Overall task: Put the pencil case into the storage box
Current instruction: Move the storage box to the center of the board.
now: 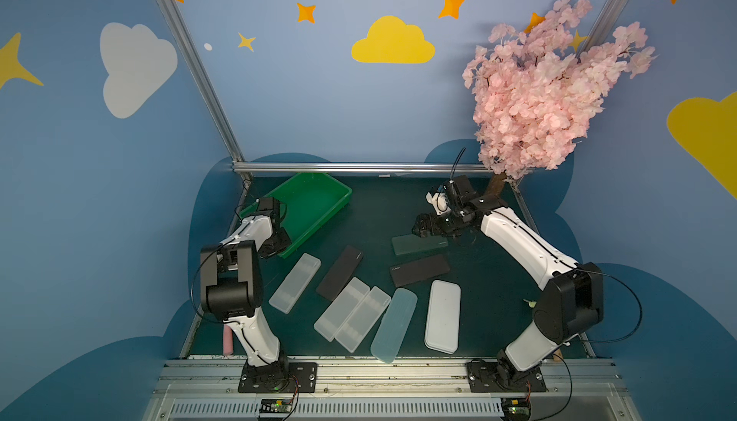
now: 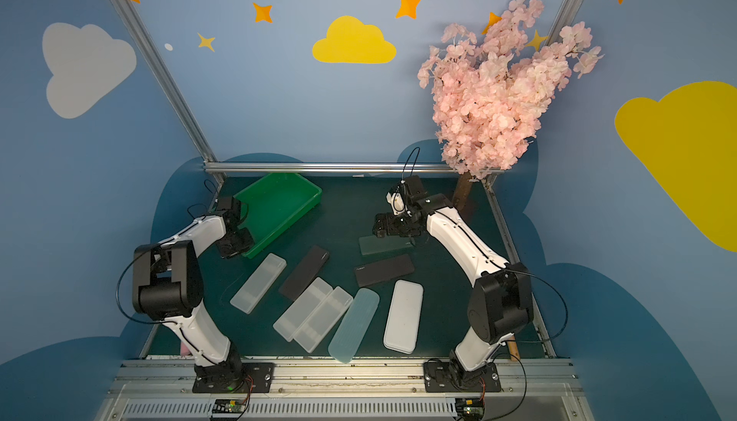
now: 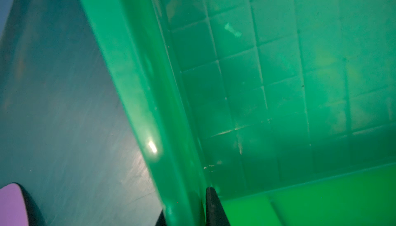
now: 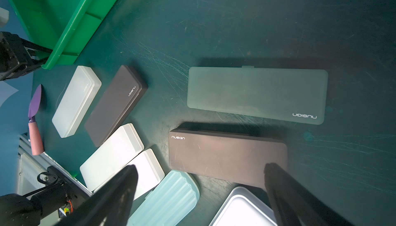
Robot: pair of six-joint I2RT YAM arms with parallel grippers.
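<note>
A: Several matte, round-cornered plastic pencil cases (image 1: 295, 283) lie flat on the scratched worktop (image 1: 399, 207), outside the glossy green storage box (image 1: 315, 199)?

B: Yes. The left gripper (image 3: 186, 205) pinches the box's wall at its near corner. The right gripper (image 4: 201, 192) hangs spread wide, holding nothing, above a frosted green case (image 4: 257, 95) printed "nusign".

Your storage box (image 1: 315, 203) at ten o'clock is glossy plastic; the green frosted pencil case (image 4: 257, 94) matt; the table (image 4: 214, 21) scratched.
</note>
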